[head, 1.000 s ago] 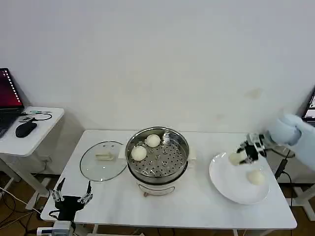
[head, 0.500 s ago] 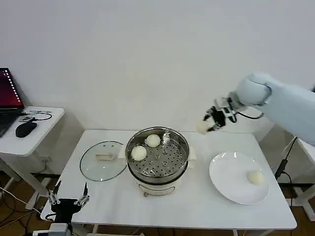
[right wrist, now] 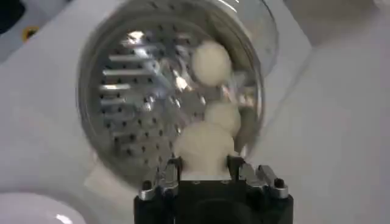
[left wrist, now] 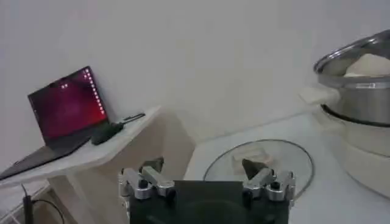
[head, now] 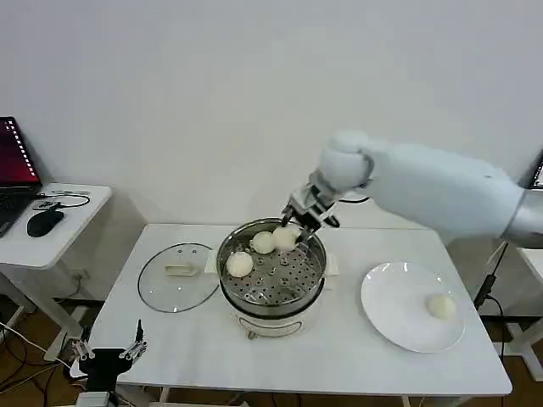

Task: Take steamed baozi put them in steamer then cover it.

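The steamer [head: 273, 307] stands mid-table with two baozi on its perforated floor, one at the back [head: 262, 242] and one at the left [head: 240, 264]. My right gripper [head: 299, 225] hangs over the steamer's back rim, shut on a third baozi [head: 284, 238]. In the right wrist view that baozi [right wrist: 203, 148] sits between the fingers of the right gripper [right wrist: 204, 163], above the basket floor [right wrist: 134, 91]. A fourth baozi [head: 439, 306] lies on the white plate [head: 394, 318]. The glass cover [head: 178, 277] lies flat to the left of the steamer. My left gripper [head: 109, 351] waits open off the table's front left corner.
A side table [head: 59, 229] at the far left carries a laptop [head: 15, 170] and a mouse [head: 42, 223]. In the left wrist view the open left gripper [left wrist: 207, 176] faces the cover [left wrist: 259, 159] and the steamer's side [left wrist: 359, 97].
My right gripper lifted a baozi off the plate and carried it up and left to the steamer's back rim. The left gripper shifted slightly.
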Robot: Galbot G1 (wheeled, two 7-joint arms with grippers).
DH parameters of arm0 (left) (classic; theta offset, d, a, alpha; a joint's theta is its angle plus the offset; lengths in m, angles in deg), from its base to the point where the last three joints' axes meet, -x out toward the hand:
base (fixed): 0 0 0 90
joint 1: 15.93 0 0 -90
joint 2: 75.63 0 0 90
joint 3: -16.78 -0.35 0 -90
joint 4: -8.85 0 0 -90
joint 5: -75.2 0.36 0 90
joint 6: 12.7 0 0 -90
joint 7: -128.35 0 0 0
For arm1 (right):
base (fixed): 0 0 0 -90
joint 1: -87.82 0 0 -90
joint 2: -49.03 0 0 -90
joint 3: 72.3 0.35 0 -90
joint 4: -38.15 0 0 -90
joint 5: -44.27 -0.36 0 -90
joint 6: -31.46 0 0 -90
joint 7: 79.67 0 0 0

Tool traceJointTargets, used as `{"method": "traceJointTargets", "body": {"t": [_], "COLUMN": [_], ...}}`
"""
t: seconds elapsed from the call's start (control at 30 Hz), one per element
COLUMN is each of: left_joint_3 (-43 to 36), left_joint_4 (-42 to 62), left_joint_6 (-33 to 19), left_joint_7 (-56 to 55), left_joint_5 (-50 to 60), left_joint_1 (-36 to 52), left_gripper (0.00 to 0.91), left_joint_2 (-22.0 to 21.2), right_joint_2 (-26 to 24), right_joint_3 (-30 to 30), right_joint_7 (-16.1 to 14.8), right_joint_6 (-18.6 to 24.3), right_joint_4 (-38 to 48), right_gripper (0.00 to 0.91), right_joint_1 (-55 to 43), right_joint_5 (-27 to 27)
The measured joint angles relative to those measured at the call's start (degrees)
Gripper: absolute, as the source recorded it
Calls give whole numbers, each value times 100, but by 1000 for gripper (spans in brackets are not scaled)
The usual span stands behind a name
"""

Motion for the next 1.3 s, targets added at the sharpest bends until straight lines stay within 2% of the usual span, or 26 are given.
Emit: {"method": "traceJointTargets", "body": {"t": [0.33,0.73,0.8,0.83,0.87,0.9,1.3], "left_joint_3": [-1,27,26,23,20,19,-44], "left_joint_4": [-25,-31,-24,-23,-23,-23,-39], "left_joint_6": [-24,-47,-47,-46,-43,-38,11], "left_joint_7": [-13,-12,-12,-12,-12,-12,38], "left_joint_5": [23,35,35,33,32,32,43], "left_joint_1": [-56,-68,-56,-55,-54,-54,-2], "left_gripper": [907,907,907,907,907,907,907], "left_joint_2": [-84,-81,-80,-78,-78,-76,-48], "right_joint_2": [300,446,463,468,471,475,380], "right_joint_3": [-275,-450,-465,-479,-493,-507,-500], "right_joint_7": [212,363,364,366,371,380,428], "right_joint_6": [686,1151,1208,1227,1250,1274,1379], "right_joint_4": [-26,25,57,69,81,93,137], "right_gripper": [504,514,544,625,796,907,907], "right_joint_1": [271,497,511,511,511,511,329], "right_joint_5": [469,777,812,813,814,812,678]}}
